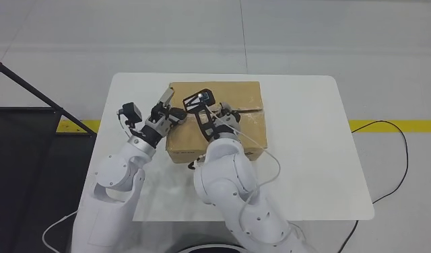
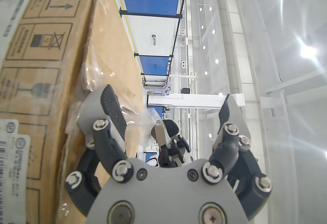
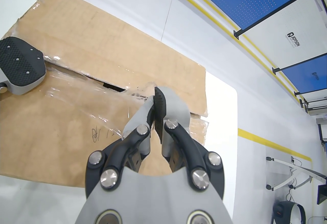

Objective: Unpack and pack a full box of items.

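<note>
White table point(image 1: 316, 152), box point(image 1: 232, 93) under closed right jaws, beside spread left jaws.

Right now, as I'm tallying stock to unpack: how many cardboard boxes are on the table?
1. The cardboard box sits near the middle of the table, flaps down under clear tape. Anything inside is hidden.

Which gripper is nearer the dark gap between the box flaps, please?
Right: the right gripper is shut just beside the gap; the left gripper stands open at the box end.
</note>
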Tool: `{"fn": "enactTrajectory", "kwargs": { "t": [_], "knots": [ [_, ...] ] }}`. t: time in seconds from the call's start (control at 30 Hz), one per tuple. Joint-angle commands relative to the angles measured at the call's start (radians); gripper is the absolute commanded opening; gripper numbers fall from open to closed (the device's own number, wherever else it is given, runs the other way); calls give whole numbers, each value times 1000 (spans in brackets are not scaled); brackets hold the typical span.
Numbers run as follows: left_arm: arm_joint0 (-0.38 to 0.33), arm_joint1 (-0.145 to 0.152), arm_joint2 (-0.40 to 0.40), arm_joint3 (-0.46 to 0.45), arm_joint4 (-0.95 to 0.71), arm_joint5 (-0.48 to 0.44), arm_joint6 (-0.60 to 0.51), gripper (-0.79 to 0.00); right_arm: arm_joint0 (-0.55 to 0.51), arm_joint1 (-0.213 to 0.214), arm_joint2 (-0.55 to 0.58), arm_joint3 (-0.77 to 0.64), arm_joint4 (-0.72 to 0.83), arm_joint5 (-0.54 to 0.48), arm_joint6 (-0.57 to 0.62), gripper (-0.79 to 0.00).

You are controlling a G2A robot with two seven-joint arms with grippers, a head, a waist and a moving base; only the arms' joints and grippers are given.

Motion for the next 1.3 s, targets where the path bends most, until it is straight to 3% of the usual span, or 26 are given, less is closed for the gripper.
{"fn": "enactTrajectory", "kwargs": {
  "t": [0.0,1.27],
  "knots": [
    [2,0,2,-1,3,0,4,0,-6,-3,2,1,-7,6,-20,-785],
    [2,10,11,21,4,-3,16,0,-119,-60,58,-16,-52,146,-341,-785]
  ]
}}
